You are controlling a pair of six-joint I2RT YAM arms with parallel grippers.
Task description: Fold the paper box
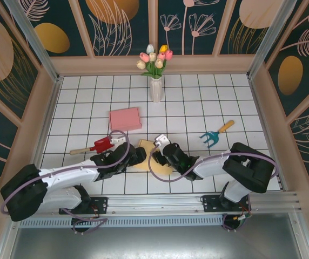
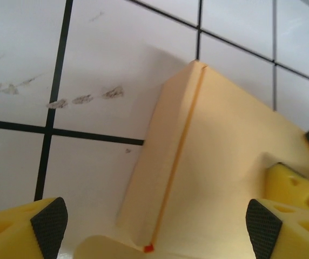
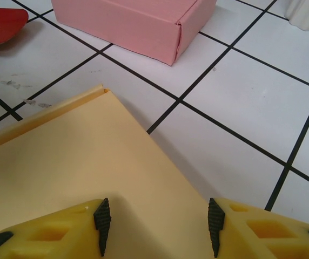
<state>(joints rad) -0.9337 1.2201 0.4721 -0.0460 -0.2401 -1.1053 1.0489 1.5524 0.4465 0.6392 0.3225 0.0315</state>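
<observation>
The paper box point(image 1: 143, 145) is a pale yellow sheet lying mostly flat on the tiled table, between my two grippers. In the left wrist view the paper box point(image 2: 219, 151) has one narrow side flap raised along a crease. My left gripper point(image 2: 155, 229) is open wide, a finger on each side of that flap and no grip on it. My left gripper point(image 1: 137, 156) sits at the sheet's left edge. My right gripper point(image 1: 161, 152) is over its right part. In the right wrist view my right gripper point(image 3: 158, 226) stands open, low over the flat paper box point(image 3: 62, 156).
A folded pink box point(image 1: 125, 118) lies behind the sheet, and a red shovel point(image 1: 98, 145) lies to its left. A blue hand rake point(image 1: 214, 136) rests at the right. A white vase of tulips point(image 1: 155, 86) stands at the back. Wooden walls enclose the table.
</observation>
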